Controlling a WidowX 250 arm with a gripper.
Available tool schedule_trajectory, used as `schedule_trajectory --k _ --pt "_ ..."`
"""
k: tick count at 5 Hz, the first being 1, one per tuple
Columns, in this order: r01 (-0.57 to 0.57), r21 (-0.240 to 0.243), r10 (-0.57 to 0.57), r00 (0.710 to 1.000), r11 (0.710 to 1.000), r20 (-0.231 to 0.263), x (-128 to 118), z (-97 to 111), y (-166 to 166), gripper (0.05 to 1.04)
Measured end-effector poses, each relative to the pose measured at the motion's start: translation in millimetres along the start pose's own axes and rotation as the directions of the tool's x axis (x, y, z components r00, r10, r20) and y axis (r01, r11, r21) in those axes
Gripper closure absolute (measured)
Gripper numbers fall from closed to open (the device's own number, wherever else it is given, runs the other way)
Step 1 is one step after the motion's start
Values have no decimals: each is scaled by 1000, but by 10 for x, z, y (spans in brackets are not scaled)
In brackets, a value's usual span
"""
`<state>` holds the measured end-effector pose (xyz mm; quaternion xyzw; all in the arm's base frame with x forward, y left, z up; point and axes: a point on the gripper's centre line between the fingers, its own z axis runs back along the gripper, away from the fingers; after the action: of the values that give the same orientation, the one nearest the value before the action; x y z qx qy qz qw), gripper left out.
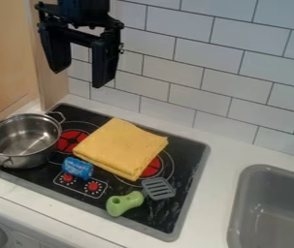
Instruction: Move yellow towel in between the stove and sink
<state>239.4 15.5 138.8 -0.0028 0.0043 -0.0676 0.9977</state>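
One folded yellow towel (120, 147) lies on the stove (187, 160), so I'd say the pick-up is the step in hand. Above the stove's rear hangs the tool (80, 79), spread wide, holding and touching nothing. Next it should come down, pinch the cloth and carry it to the counter (214, 193) between stove and sink (238, 208).

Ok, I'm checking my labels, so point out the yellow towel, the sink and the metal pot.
Yellow towel (120, 147): camera view, middle of its top face.
Sink (241, 196): camera view, left side of its rim.
Metal pot (39, 160): camera view, outer wall.
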Motion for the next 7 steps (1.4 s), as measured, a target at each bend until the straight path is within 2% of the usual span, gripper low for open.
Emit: schedule_trajectory --k 1,2,3,4,5,6,7 --pt "-8 -11 8 998 1000 -57 -88 -137 -10 84" --pt "-38 2 38 991 999 -129 60 -306 85 84" --pt "-52 -7 51 994 999 -95 334 -266 136 84" --pt "-54 -19 53 996 998 -70 490 -354 145 84" --pt "-47 -9 46 997 999 -58 576 -477 125 84" --pt "-56 40 59 995 998 -84 650 -709 86 84" --pt "-39 58 44 995 998 -88 711 -855 -8 84"
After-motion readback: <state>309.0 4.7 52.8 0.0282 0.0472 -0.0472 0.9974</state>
